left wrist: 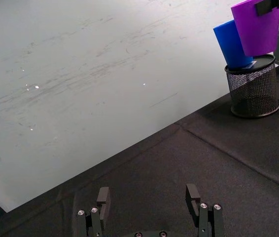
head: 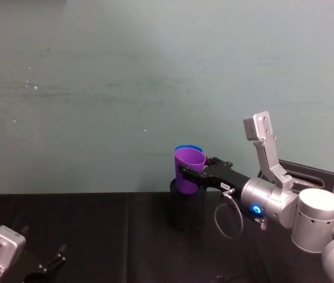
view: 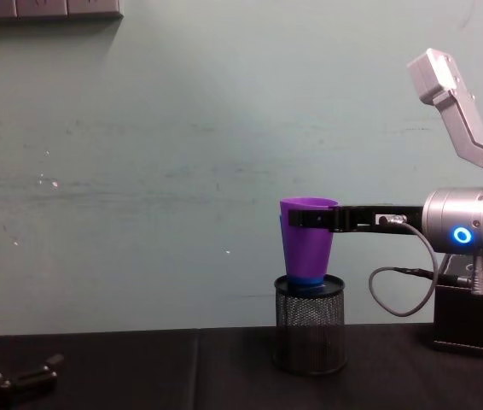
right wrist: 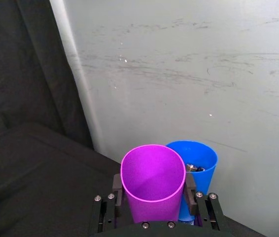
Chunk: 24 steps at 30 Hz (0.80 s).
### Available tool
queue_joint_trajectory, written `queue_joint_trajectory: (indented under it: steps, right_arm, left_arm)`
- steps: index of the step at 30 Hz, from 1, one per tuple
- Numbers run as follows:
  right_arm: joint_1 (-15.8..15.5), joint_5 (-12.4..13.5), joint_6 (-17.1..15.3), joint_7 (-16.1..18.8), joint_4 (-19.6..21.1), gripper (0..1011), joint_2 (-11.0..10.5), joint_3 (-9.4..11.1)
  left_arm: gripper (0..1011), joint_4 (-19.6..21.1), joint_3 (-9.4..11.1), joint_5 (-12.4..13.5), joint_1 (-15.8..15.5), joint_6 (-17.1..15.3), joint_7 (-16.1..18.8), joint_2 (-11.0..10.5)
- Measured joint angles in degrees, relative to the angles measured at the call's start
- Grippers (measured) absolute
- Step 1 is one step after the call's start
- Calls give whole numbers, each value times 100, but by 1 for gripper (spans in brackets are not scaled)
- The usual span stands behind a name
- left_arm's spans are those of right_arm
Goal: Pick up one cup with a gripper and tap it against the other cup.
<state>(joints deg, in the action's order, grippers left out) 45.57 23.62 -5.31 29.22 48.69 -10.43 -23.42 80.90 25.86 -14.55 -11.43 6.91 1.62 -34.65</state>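
My right gripper is shut on the purple cup, one finger on each side of it near the rim. It holds the cup upright in the air, just above the black mesh pen holder. The blue cup stands on top of that holder, tilted, directly behind the purple cup. The two cups sit side by side; whether they touch I cannot tell. My left gripper rests open and low over the black table at the near left, far from both cups.
A black box stands on the table to the right of the holder, under my right arm. A pale green wall runs close behind the cups. The black tablecloth lies bare between my left gripper and the holder.
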Motion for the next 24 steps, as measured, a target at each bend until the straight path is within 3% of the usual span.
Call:
queue_joint_trajectory:
  steps: [9,24]
  right_arm:
    - [-152,51,-27,166,379,723,-160,9]
    - [-954,330,-579,318,2163,723,-836,-131]
  left_arm:
    - [1005,0,0,0,0,0,0,0]
    - [1005,0,0,0,0,0,0,0]
